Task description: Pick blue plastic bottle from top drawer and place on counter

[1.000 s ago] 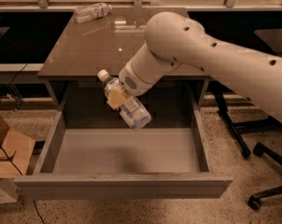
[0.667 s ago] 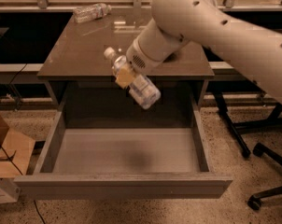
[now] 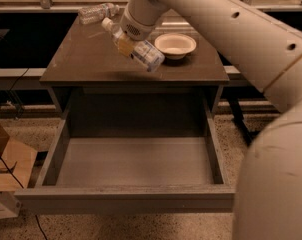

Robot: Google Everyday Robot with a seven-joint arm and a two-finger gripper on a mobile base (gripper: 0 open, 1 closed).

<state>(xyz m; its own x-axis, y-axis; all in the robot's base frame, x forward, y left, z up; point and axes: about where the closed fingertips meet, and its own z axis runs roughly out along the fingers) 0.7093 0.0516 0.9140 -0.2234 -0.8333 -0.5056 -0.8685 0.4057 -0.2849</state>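
Note:
The blue plastic bottle [image 3: 141, 51] has a white cap and a pale blue-and-white label. It is tilted, cap to the upper left, held in the air over the counter [image 3: 86, 59]. My gripper [image 3: 125, 43] is shut on the bottle's middle, at the end of the large white arm that comes in from the right. The top drawer [image 3: 131, 164] stands pulled out below, and its grey inside holds nothing that I can see.
A white bowl [image 3: 175, 45] sits on the counter just right of the held bottle. A clear crinkled bottle [image 3: 97, 12] lies at the counter's back left. A cardboard box [image 3: 6, 169] stands on the floor at left. A chair base [image 3: 241, 119] is at right.
The gripper has lifted the blue bottle up out of the drawer area and carried it back over the counter. The drawer stays open.

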